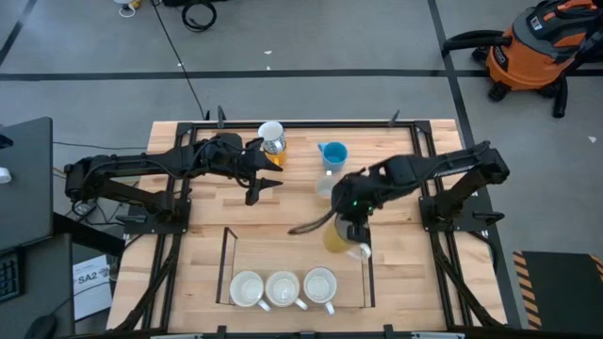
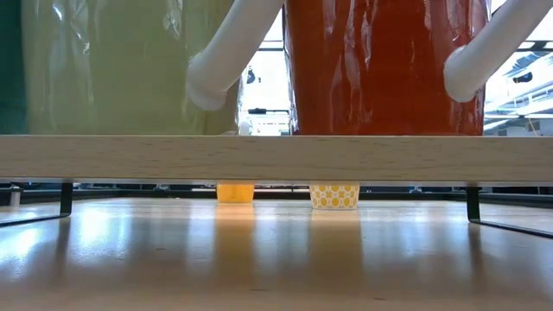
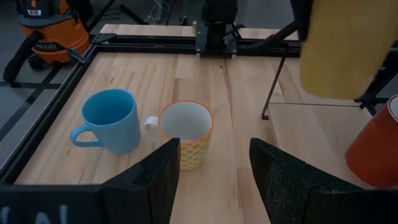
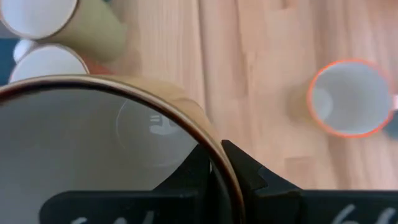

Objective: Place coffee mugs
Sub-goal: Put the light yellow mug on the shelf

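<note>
My right gripper (image 1: 350,235) is shut on a yellow coffee mug (image 1: 334,237), which hangs in the air at the far right corner of a thin black rack (image 1: 226,268); the left wrist view shows this mug (image 3: 341,50) too. Three mugs stand in the rack's near row (image 1: 283,288). A blue mug (image 3: 112,121) and an orange-patterned mug (image 3: 185,134) stand on the table's far middle. My left gripper (image 1: 268,185) waits open to their left, holding nothing. My right gripper holds the yellow mug by its rim (image 4: 214,158), one finger inside the mug and one outside against the wall. The fingers come from above, slanting down. The mug hangs below them, mouth up, lifted clear of the table.
Another mug (image 1: 271,137) sits at the far edge near my left arm. A red mug (image 2: 380,65) and a pale green one (image 2: 112,65) in the rack fill the low view. The orange-rimmed mug (image 4: 348,96) stands below and beside the held one. Bare wood lies inside the rack's far half.
</note>
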Available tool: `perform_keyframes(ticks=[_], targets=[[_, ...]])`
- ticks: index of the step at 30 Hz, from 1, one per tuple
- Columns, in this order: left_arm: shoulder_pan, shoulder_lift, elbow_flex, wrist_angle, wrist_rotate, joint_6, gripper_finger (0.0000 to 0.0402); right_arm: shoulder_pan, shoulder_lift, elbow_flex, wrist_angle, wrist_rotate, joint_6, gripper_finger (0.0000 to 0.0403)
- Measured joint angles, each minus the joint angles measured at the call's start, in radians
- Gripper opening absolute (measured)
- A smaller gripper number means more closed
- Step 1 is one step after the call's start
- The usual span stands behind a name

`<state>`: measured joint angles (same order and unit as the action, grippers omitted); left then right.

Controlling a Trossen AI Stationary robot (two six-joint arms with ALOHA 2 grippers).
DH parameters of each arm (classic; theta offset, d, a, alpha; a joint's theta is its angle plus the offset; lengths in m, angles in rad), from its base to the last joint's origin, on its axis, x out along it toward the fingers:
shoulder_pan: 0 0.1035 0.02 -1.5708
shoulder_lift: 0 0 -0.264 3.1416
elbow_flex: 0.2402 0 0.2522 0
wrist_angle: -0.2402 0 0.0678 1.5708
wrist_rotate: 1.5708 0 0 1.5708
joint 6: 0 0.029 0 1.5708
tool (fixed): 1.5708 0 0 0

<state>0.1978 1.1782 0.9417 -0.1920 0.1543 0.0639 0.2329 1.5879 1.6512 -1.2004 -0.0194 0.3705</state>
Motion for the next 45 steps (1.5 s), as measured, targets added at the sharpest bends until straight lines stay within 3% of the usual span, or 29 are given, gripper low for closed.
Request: perform_keyframes(ticks=[8, 20, 34, 45], targets=[[0.0, 0.0, 0.0, 0.0, 0.0, 0.0, 0.0199, 0.063, 0.099, 0.0, -0.009, -0.008, 0.058, 0.0034], [0.0, 0.0, 0.0, 0.0, 0.0, 0.0, 0.0199, 0.082, 0.208, 0.0, -0.004, -0.118, 0.103, 0.0035], [0.0, 0.0, 0.0, -0.007, 0.0, 0.0, 0.0199, 0.082, 0.241, 0.0, 0.027, -0.148, 0.11, 0.0035], [0.0, 0.0, 0.0, -0.007, 0.0, 0.0, 0.0199, 0.115, 0.238, 0.0, -0.075, -0.134, 0.197, 0.0035]])
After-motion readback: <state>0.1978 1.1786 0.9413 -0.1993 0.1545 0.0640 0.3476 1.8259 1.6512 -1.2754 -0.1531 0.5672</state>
